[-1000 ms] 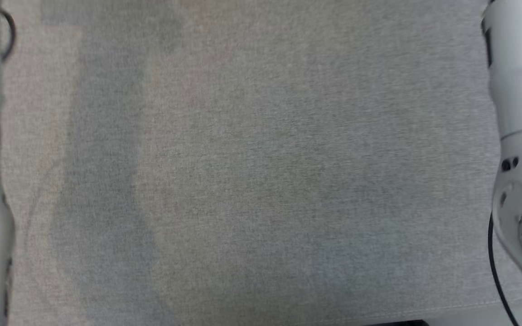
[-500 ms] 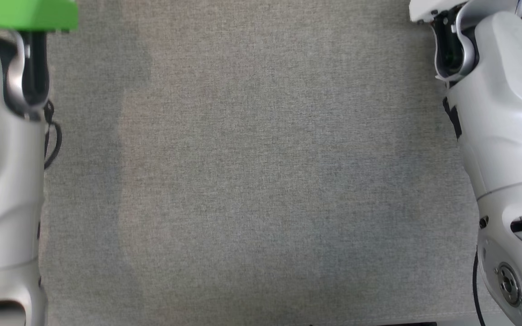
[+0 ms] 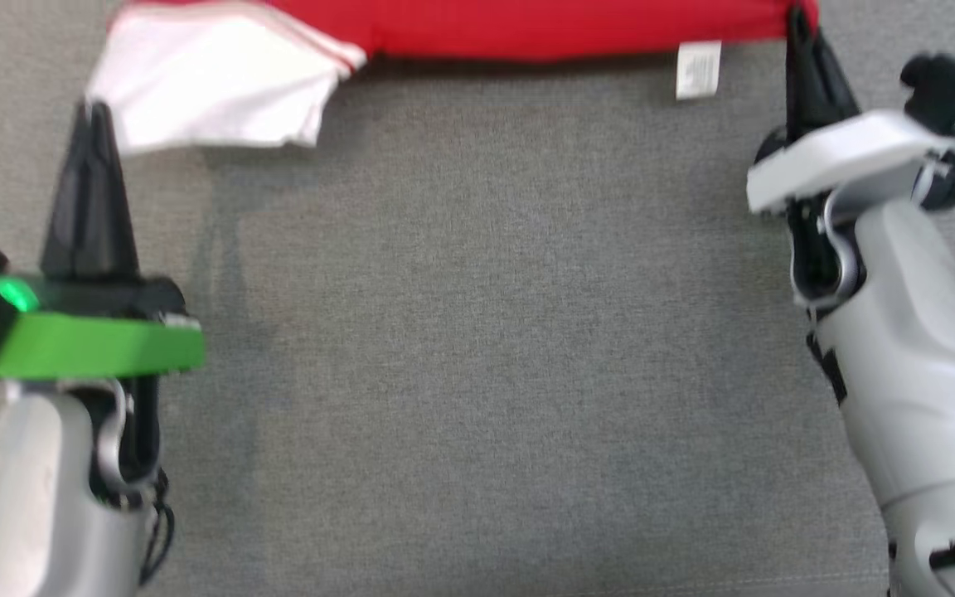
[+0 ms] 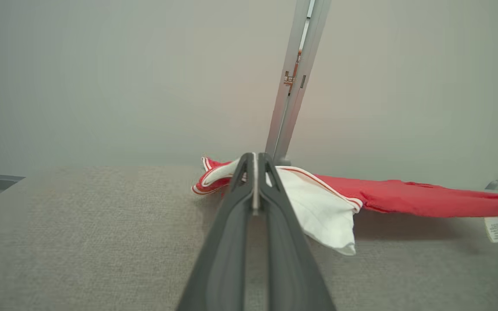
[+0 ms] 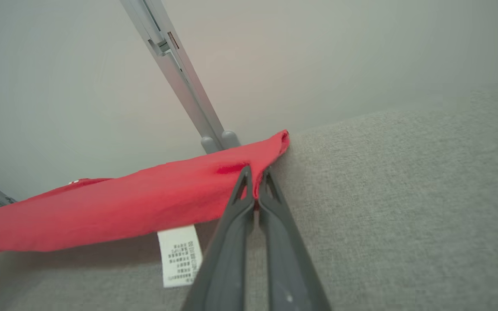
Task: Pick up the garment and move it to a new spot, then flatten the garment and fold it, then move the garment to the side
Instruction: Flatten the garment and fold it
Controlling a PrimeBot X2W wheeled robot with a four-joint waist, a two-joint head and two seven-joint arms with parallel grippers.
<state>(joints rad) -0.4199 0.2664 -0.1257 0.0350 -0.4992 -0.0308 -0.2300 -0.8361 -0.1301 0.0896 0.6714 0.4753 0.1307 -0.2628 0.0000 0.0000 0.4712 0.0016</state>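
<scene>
Left gripper (image 3: 96,108), right gripper (image 3: 794,15) jaws clamping red-and-white cloth garment (image 3: 527,29), stretching it at 12 o'clock above grey fabric desk (image 3: 477,332); flattening, folding, side-move remaining.

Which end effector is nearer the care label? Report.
Right. The right end effector pinches the garment beside the care label; the left end effector is at the far sleeve.

A garment (image 3: 527,29) lies stretched sideways across the far part of the desk (image 3: 477,332). At the garment's left end, the left end effector (image 3: 96,108) reaches in from the near side and pinches the cloth. At the garment's right corner, the right end effector (image 3: 794,15) does the same. A label (image 3: 698,70) hangs from the garment's near edge, just left of that corner. Behind the garment stands a post (image 4: 294,86).
</scene>
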